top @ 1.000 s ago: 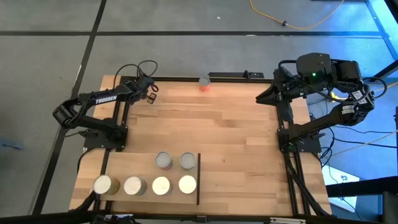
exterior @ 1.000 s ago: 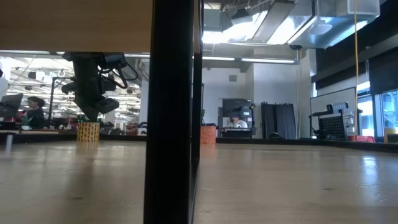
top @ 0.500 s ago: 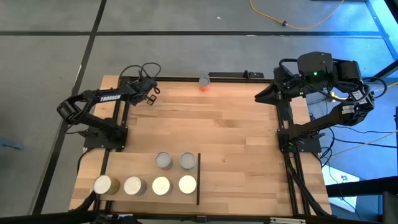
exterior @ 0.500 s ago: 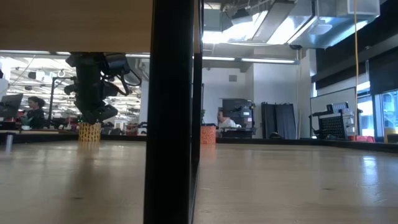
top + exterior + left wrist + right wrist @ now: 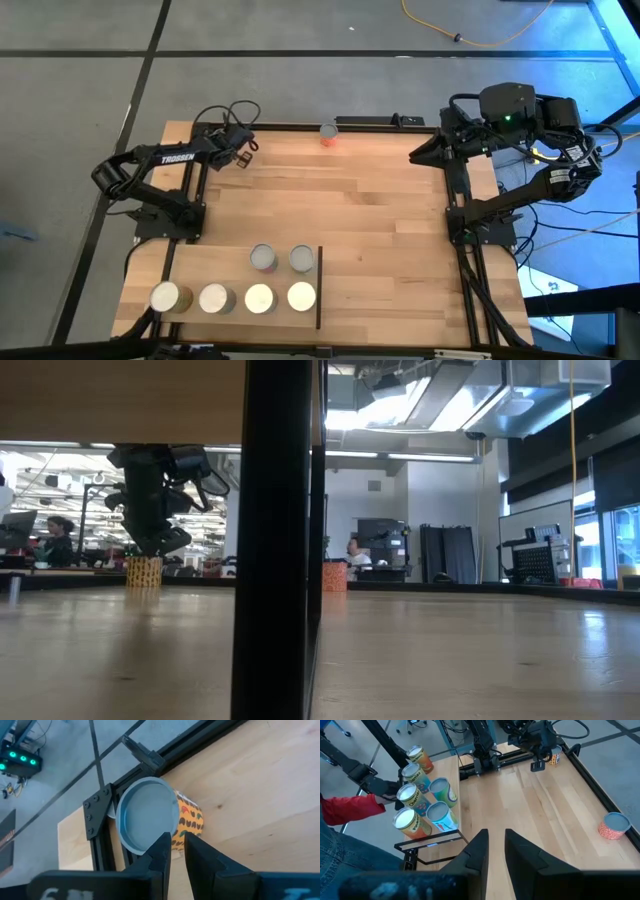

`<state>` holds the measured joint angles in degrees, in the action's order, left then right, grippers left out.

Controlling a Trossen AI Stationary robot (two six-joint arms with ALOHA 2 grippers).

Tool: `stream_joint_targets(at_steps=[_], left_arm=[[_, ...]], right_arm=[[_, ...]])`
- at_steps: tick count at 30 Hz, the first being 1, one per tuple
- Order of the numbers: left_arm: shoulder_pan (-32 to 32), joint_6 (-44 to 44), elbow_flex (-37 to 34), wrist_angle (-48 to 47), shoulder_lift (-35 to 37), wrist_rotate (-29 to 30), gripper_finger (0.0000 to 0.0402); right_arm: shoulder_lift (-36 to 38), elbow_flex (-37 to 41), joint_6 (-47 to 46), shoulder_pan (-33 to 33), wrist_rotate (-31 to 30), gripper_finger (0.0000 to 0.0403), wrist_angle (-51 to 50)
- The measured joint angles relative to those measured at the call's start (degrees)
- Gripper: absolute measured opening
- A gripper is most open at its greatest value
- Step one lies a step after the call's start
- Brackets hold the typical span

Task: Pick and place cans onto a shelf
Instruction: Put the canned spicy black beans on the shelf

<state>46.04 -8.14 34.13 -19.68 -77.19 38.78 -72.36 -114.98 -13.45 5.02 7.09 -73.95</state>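
An orange-labelled can point(image 5: 147, 815) with a silver top stands upright on the table's far left corner; it also shows in the low view point(image 5: 142, 571). My left gripper point(image 5: 177, 837) is slightly open and points down just above it point(image 5: 150, 548); in the high view point(image 5: 243, 152) it hides the can. A red can point(image 5: 329, 133) stands at the far edge. Several cans point(image 5: 259, 298) stand upright on the light-wood shelf point(image 5: 235, 278), which has a black bar point(image 5: 319, 288), at the near left. My right gripper point(image 5: 496, 834) is slightly open and empty at the far right point(image 5: 418, 152).
The black table frame point(image 5: 150, 757) runs close behind the orange can. A person's red sleeve point(image 5: 350, 805) reaches in beside the shelf's cans. The table's middle and right point(image 5: 390, 230) are bare wood. In the low view the shelf's black bar point(image 5: 275, 540) blocks the middle.
My left gripper has barely moved and is still over the orange can. The can has stayed where it was.
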Motion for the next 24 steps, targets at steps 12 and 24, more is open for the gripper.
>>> stream_joint_targets(at_steps=[12, 24], left_arm=[[2.03, -0.27, 0.00, 1.11, 0.04, -1.28, 0.0046], [3.41, 1.24, 0.04, 2.94, -0.39, -2.63, 0.0046]], right_arm=[[0.00, 0.00, 0.08, 0.00, 0.00, 0.0065, 0.00], [0.02, 0.00, 0.04, 0.00, 0.00, 0.0065, 0.02]])
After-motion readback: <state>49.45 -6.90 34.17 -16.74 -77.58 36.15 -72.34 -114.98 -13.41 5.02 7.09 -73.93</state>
